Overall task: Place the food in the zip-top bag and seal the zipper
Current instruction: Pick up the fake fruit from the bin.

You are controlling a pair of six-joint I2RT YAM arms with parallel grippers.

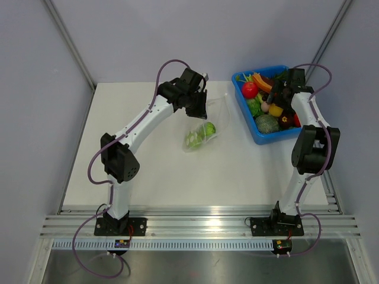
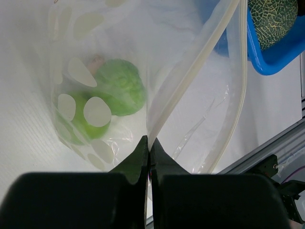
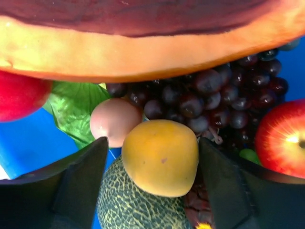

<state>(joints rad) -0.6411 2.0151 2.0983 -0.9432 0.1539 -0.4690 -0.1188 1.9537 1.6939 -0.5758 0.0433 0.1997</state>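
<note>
Zip-top bag (image 1: 204, 127) mid-table, zipper (image 2: 190, 76) pinched by clamped left tool (image 2: 148, 148); right tool (image 3: 152, 143) spread wide around yellow food (image 3: 161, 160) in blue tray (image 1: 278, 136), far-right corner.

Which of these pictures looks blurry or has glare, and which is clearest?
Top external: evenly lit, sharp, only faint shadows. Left wrist: the zip-top bag carries pale oval patches, glare or print I cannot tell; the left fingers are dark, featureless. Right wrist: the orange-and-maroon piece up top sits too close and looks soft; the yellow fruit is sharp.

Orange-rimmed food (image 3: 143, 52) blurred, cut off at top edge. Netted melon (image 3: 138, 205) partly behind yellow fruit (image 3: 160, 157).
</note>
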